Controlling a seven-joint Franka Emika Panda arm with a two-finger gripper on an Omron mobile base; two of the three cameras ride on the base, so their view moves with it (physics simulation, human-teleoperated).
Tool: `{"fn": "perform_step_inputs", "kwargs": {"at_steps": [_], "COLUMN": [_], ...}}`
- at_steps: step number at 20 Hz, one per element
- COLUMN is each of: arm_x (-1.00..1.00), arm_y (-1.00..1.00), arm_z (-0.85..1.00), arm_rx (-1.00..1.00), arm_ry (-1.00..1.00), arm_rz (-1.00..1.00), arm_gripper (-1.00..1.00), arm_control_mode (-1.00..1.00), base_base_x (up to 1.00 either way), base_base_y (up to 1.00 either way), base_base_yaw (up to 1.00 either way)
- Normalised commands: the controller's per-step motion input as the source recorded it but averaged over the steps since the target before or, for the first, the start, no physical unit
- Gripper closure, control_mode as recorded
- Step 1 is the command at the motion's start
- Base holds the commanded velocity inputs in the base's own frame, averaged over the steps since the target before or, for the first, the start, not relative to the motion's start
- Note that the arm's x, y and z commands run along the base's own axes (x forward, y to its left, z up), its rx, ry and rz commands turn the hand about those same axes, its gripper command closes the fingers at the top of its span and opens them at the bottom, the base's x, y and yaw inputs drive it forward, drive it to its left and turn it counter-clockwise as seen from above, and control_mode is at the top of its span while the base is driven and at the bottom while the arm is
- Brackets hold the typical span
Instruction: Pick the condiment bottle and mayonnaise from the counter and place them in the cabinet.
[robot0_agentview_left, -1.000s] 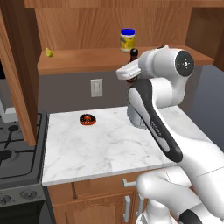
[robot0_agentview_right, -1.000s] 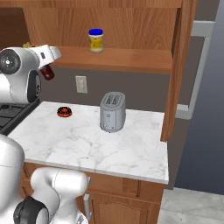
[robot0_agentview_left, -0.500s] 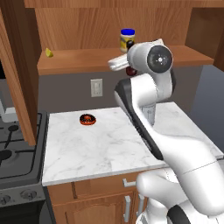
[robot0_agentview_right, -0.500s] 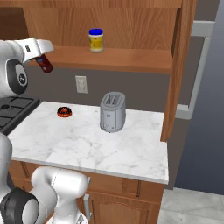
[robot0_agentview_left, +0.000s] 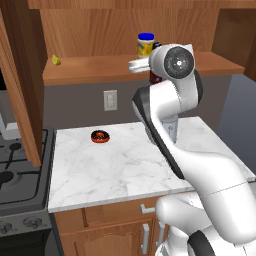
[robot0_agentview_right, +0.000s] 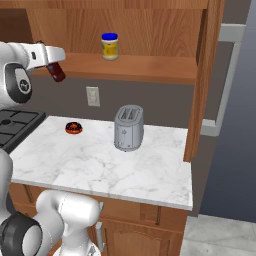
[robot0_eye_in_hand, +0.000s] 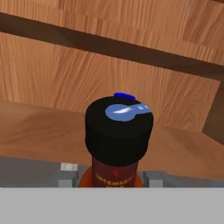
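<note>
My gripper (robot0_agentview_right: 52, 62) is shut on the condiment bottle (robot0_agentview_right: 57, 72), a slim dark reddish-brown bottle hanging tilted just in front of the cabinet shelf (robot0_agentview_right: 150, 67), near its middle. In the hand view the bottle (robot0_eye_in_hand: 117, 131) stands between my fingertips (robot0_eye_in_hand: 65, 177), its dark end aimed at the shelf board and the wood-panel back. From the left base the bottle (robot0_agentview_left: 154, 76) peeks out behind my arm. The mayonnaise (robot0_agentview_right: 110, 46), a pale-yellow jar with a blue lid, stands upright on the shelf. The marble counter (robot0_agentview_right: 100, 165) lies below.
A grey toaster (robot0_agentview_right: 128, 127) stands at the back of the counter and a small red-and-black ring-shaped thing (robot0_agentview_left: 100, 136) lies near the wall. A yellow lemon (robot0_agentview_left: 56, 60) sits at the shelf's left end. A stove (robot0_agentview_left: 15, 170) borders the counter's left, and a cabinet side wall (robot0_agentview_right: 200, 80) its right.
My arm has swung and the wrist has turned, lifting the bottle from below the shelf edge up to shelf height. The mayonnaise has stayed in place.
</note>
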Motion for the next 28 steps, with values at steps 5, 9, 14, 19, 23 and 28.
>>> {"fn": "perform_step_inputs", "kwargs": {"at_steps": [5,9,14,19,23,28], "arm_x": [0.0,0.01,0.09,0.21,0.31,0.23], "arm_y": [-0.15,0.0,0.0,0.0,0.01,0.02], "arm_z": [0.04,0.11,0.13,0.06,0.02,0.05], "arm_rx": [0.09,0.01,0.01,0.0,0.0,0.0], "arm_ry": [0.0,0.0,-0.01,0.02,0.02,0.0], "arm_rz": [-0.01,0.0,0.0,0.0,0.0,0.0], "arm_gripper": [1.0,1.0,1.0,1.0,1.0,1.0], "arm_control_mode": [-1.0,-1.0,-1.0,-1.0,-1.0,-1.0], "base_base_x": [0.0,0.0,0.0,0.0,0.0,0.0], "base_base_y": [0.0,0.0,0.0,0.0,0.0,0.0], "base_base_yaw": [0.0,0.0,0.0,0.0,0.0,0.0]}}
